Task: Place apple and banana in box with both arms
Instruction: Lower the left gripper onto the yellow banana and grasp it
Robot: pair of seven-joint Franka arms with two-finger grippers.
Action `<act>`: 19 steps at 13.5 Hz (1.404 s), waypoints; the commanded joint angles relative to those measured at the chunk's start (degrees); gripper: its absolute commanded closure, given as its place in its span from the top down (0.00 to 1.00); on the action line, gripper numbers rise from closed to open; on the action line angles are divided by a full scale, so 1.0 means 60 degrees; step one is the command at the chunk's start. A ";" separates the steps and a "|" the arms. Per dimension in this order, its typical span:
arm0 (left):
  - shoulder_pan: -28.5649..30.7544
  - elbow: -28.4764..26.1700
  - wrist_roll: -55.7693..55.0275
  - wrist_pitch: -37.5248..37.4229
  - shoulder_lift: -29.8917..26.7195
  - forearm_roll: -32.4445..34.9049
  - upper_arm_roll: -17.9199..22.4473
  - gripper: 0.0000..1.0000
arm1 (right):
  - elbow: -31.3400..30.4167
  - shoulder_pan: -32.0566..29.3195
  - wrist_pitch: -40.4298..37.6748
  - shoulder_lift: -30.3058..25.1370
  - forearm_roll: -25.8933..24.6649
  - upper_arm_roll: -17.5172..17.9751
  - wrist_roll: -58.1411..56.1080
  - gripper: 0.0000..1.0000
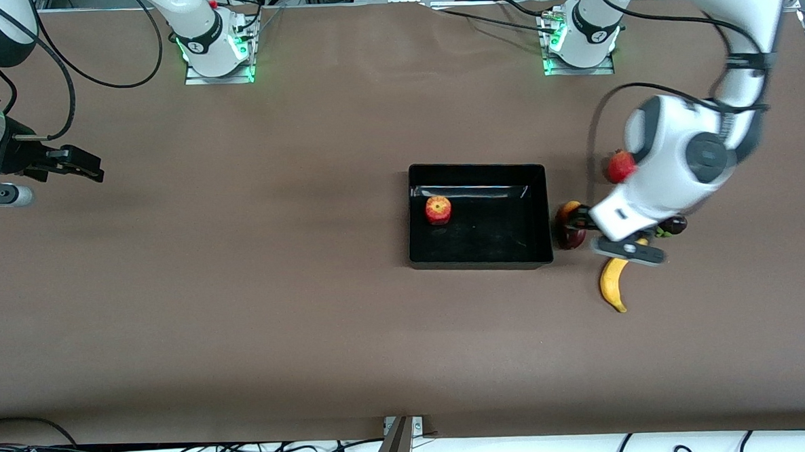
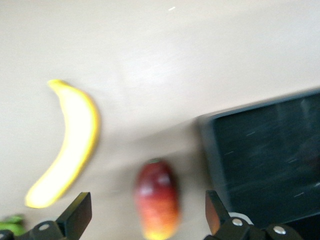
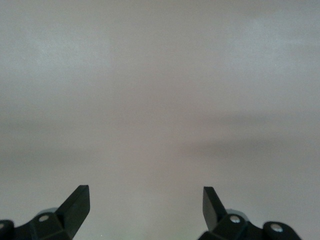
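The apple (image 1: 438, 209) lies inside the black box (image 1: 476, 170), near the corner toward the right arm's end. The banana (image 1: 613, 281) lies on the table beside the box, toward the left arm's end and nearer the front camera. My left gripper (image 1: 581, 222) hangs open and empty over an elongated red-orange fruit (image 1: 568, 227) between box and banana. The left wrist view shows that gripper (image 2: 147, 212) open, with the fruit (image 2: 157, 200) between its fingers and below them, the banana (image 2: 70, 145) to one side and the box (image 2: 265, 160) to the other. My right gripper (image 1: 77, 164) waits open at the right arm's end, shown open over bare table in its wrist view (image 3: 145, 205).
A red pomegranate (image 1: 619, 165) lies partly hidden by the left arm's wrist. A small dark fruit (image 1: 674, 225) lies under the left arm beside the banana's blunt end. Brown table stretches between the box and the right gripper.
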 commanded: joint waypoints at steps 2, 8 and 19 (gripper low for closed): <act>0.0762 -0.0145 0.2586 0.0927 0.0634 0.0097 0.0005 1.00 | 0.0027 -0.0010 -0.0062 -0.0129 -0.0136 0.0065 0.0020 1.00; 0.0866 -0.0130 0.3913 0.2525 0.1910 0.0200 0.0387 1.00 | 0.0027 -0.0010 -0.0150 -0.0143 -0.0136 0.0065 -0.0009 1.00; 0.0808 -0.0145 0.3884 0.2601 0.2132 0.0215 0.0387 0.00 | 0.0027 -0.0010 -0.0150 -0.0158 -0.0136 0.0079 -0.0024 1.00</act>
